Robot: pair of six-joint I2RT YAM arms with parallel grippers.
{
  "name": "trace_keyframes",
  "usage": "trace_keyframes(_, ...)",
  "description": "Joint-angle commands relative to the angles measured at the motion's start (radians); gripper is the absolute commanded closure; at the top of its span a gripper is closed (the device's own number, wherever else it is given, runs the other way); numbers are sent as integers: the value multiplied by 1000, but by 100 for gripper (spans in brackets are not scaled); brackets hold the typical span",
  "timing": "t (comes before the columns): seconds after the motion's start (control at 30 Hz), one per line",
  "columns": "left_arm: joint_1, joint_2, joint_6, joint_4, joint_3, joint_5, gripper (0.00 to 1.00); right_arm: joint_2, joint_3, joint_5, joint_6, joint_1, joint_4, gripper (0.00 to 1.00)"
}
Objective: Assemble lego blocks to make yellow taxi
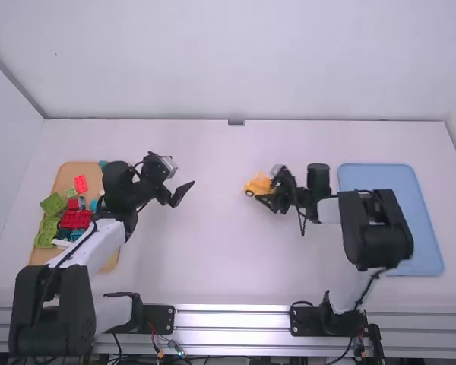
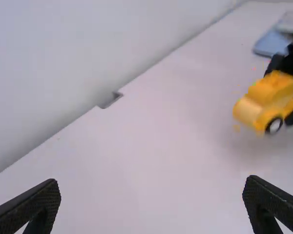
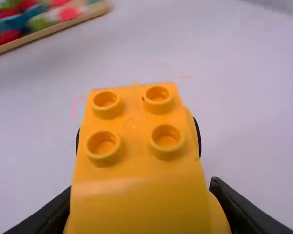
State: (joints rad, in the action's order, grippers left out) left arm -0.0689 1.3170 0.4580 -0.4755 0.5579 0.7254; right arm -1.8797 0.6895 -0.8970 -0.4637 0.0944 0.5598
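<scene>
Here right end effector (image 1: 265,198) grips yellow taxi (image 3: 136,204); left (image 1: 180,195) gapes wide.

White table (image 1: 213,274) | pale wall (image 1: 213,61) beyond far edge | pale side wall (image 1: 1,137) left | even light

The yellow taxi (image 3: 136,200), a block-built car with four round studs (image 3: 166,137) and a black, pale-hubbed wheel (image 2: 274,126), was clasped between the fingers of the right gripper (image 1: 267,185), roughly upright, its body above the wheel.
</scene>
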Motion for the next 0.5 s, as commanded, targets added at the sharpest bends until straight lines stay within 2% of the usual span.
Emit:
trace_keyframes(0.0, -20, 28, -133, -27, -9, -33, 1, 132, 22, 167, 101, -108, -59, 58)
trace_keyframes(0.03, -21, 38, -172, -46, -9, -88, 1, 187, 22, 238, 101, -168, -117, 58)
trace_keyframes(0.07, -21, 40, -181, -51, -9, -101, 1, 199, 22, 257, 101, -182, -131, 58)
trace_keyframes(0.17, -9, 70, -207, -91, -9, -221, 1, 309, 22, 476, 115, -351, -281, 60)
trace_keyframes(0.27, -10, 90, -207, -115, -9, -231, 1, 336, 22, 586, 170, -441, -335, 60)
trace_keyframes(0.3, -10, 100, -207, -131, -9, -229, 1, 338, 22, 632, 179, -506, -367, 60)
trace_keyframes(0.33, -10, 101, -208, -133, -9, -228, 1, 337, 22, 634, 180, -512, -370, 60)
trace_keyframes(0.47, -9, 125, -208, -178, -9, -229, 1, 309, 22, 641, 185, -625, -423, 60)
